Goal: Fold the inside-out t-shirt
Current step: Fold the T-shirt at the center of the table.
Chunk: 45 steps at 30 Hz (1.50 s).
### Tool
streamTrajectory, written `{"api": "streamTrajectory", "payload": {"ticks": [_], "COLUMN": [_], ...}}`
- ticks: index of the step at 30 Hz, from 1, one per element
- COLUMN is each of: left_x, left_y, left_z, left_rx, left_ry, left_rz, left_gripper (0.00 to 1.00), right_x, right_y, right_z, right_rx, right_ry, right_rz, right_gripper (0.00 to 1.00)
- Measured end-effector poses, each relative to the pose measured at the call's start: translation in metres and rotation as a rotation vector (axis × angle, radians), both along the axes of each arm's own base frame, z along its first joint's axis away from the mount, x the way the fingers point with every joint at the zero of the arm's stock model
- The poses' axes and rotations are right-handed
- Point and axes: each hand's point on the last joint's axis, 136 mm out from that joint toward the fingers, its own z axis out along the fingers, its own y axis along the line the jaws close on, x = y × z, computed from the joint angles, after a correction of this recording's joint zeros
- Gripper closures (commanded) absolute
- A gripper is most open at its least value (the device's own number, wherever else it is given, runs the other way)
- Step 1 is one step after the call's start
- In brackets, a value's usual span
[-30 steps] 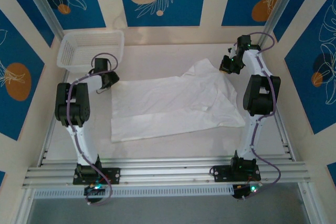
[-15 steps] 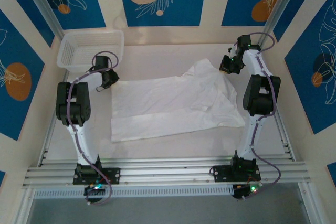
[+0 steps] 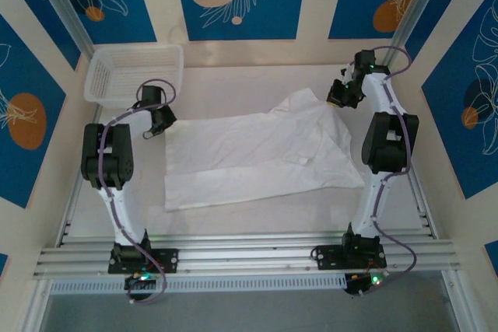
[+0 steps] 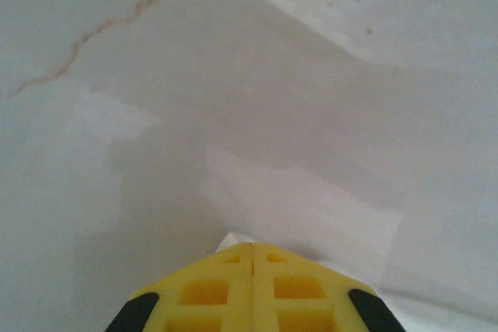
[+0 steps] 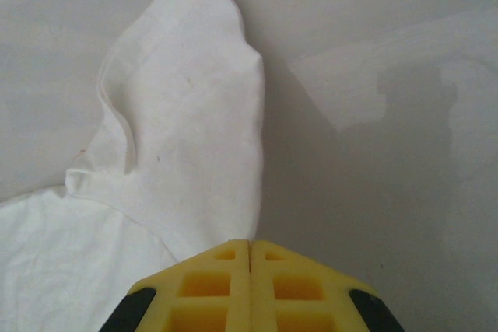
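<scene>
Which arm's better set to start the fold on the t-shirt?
Right, probably. The right gripper is shut with the t-shirt running into its tips, apparently pinched. The left gripper is shut at the t-shirt's far-left corner, with barely a sliver of cloth at its tips.

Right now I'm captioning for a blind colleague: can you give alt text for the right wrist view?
The right end effector, yellow and shut, appears to pinch the edge of the white t-shirt at bottom centre. The cloth runs up from it to a narrow point at the top, over the pale table.
</scene>
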Motion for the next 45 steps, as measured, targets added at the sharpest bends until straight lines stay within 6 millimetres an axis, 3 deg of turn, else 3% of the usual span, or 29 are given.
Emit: {"api": "streamTrajectory", "payload": {"ticks": [4, 10, 20, 28, 32, 35, 40, 45], "left_x": [-0.015, -0.016, -0.023, -0.061, -0.083, -0.103, -0.125, -0.141], "left_y": [0.0, -0.002, -0.012, -0.023, -0.031, -0.035, -0.045, -0.047], "left_z": [0.011, 0.042, 0.073, 0.093, 0.095, 0.092, 0.098, 0.117], "left_rx": [-0.001, -0.023, -0.077, -0.143, -0.191, -0.211, -0.257, -0.26], "left_ry": [-0.003, -0.072, -0.128, -0.151, -0.148, -0.128, -0.118, -0.155], "left_rz": [0.001, 0.009, -0.021, -0.053, -0.076, -0.085, -0.115, -0.129], "left_gripper": [1.0, 1.0, 1.0, 1.0, 1.0, 1.0, 1.0, 1.0], "right_x": [-0.007, -0.011, -0.008, -0.033, -0.05, -0.06, -0.06, -0.061], "right_y": [-0.017, -0.042, -0.032, -0.053, -0.056, -0.055, -0.062, -0.062], "right_z": [0.011, 0.007, 0.007, -0.029, -0.036, -0.036, -0.031, 0.002], "right_rx": [0.03, 0.067, 0.124, 0.222, 0.233, 0.253, 0.267, 0.262], "right_ry": [-0.019, -0.018, -0.024, 0.06, 0.074, 0.076, 0.062, -0.015], "right_rz": [-0.078, -0.155, -0.16, -0.276, -0.314, -0.333, -0.351, -0.352], "right_gripper": [1.0, 1.0, 1.0, 1.0, 1.0, 1.0, 1.0, 1.0]}}
